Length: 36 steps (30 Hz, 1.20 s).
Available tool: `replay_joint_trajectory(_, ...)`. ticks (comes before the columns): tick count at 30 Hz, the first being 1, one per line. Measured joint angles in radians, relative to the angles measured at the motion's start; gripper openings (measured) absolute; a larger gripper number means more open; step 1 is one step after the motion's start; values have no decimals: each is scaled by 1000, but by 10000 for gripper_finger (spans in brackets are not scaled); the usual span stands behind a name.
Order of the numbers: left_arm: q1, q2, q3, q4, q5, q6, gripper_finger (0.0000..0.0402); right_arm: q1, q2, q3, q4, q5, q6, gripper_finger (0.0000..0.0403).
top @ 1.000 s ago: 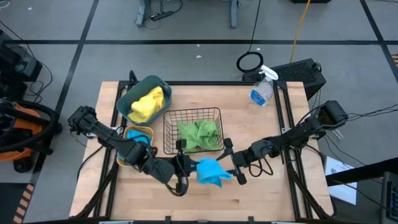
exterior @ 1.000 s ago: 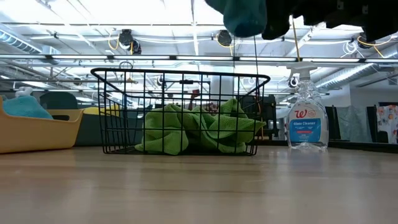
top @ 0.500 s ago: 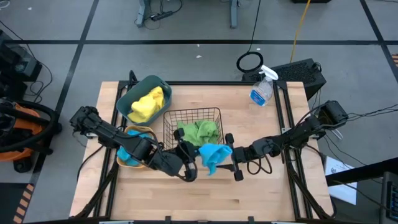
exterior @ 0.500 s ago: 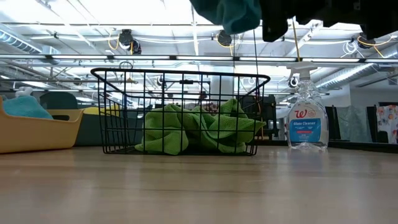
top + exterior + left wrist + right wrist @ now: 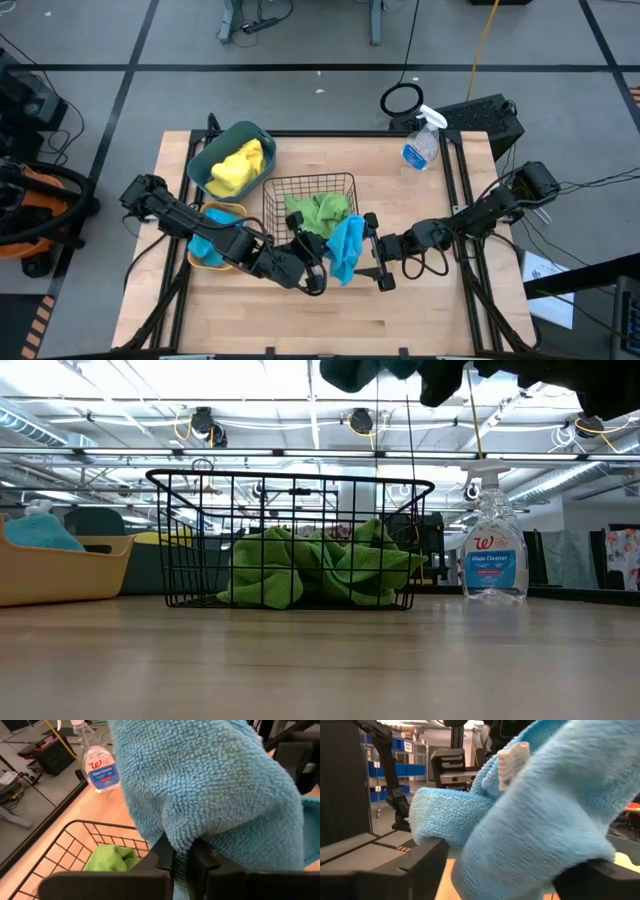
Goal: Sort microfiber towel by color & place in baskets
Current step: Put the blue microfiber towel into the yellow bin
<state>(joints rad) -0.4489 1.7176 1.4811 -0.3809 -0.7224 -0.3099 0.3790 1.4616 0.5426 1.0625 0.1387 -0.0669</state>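
L gripper [image 5: 318, 262] pinches shut on a blue microfiber towel [image 5: 347, 249], held above the table at the near-right corner of the black wire-grid basket [image 5: 275, 190]; towel's long axis runs near–far. R gripper [image 5: 373, 252], fingers spread wide, brackets the towel's right side.

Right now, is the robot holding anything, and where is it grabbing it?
Yes. The left gripper pinches the blue towel by a fold in the cloth. The right gripper is open around it, not gripping.
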Motion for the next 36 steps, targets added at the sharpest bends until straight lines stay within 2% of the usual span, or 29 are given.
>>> replay_joint_trajectory(5, 7, 9, 0, 35, 6, 5, 28, 0, 0, 0, 12, -8, -4, 225)
replay_joint_trajectory(13, 26, 48, 0, 110, 89, 35, 34, -9, 0, 1, 18, -17, -56, 31)
replay_joint_trajectory(14, 26, 48, 0, 112, 106, 33, 40, -10, 0, 2, 13, -21, -68, 17)
replay_joint_trajectory(21, -13, 20, 0, 81, 106, 26, 129, -11, 0, 3, 13, -24, -125, 9)
replay_joint_trajectory(25, -48, -14, 0, 32, 112, -34, 178, -15, -6, 4, 2, -1, -140, 5)
replay_joint_trajectory(33, -106, -27, 0, -66, -13, -180, 237, -25, -17, 4, -23, -12, -143, 3)
replay_joint_trajectory(36, -109, -24, 0, -68, -23, -209, 259, -26, -17, 4, -26, -41, -143, 3)
